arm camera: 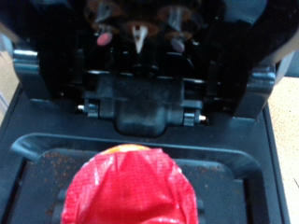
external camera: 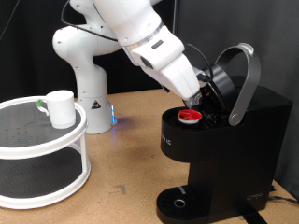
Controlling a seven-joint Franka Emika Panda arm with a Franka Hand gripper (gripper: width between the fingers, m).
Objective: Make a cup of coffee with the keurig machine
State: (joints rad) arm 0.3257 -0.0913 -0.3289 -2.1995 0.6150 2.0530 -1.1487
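Red foil fills the bottom of the wrist view: the pod (arm camera: 129,191) sits in the chamber of the keurig machine (external camera: 224,149), its top showing red in the exterior view as well. Behind it in the wrist view stands the raised lid's black underside, blurred, with a pale needle-like tip just visible. The machine's silver-grey lid handle (external camera: 245,79) is swung up, so the lid stands open over the pod. Just above the pod hangs the hand (external camera: 193,96), at the mouth of the chamber (whether its fingers are spread or together I cannot tell, since the arm's white wrist hides them). Nothing shows between them.

Well apart, toward the exterior view's left, the cup (external camera: 60,108) stands upright on the top tier of a round white rack (external camera: 42,149). Rack and machine both rest on the brown worktop (external camera: 126,159). Beyond it stands the arm's white base (external camera: 84,79).
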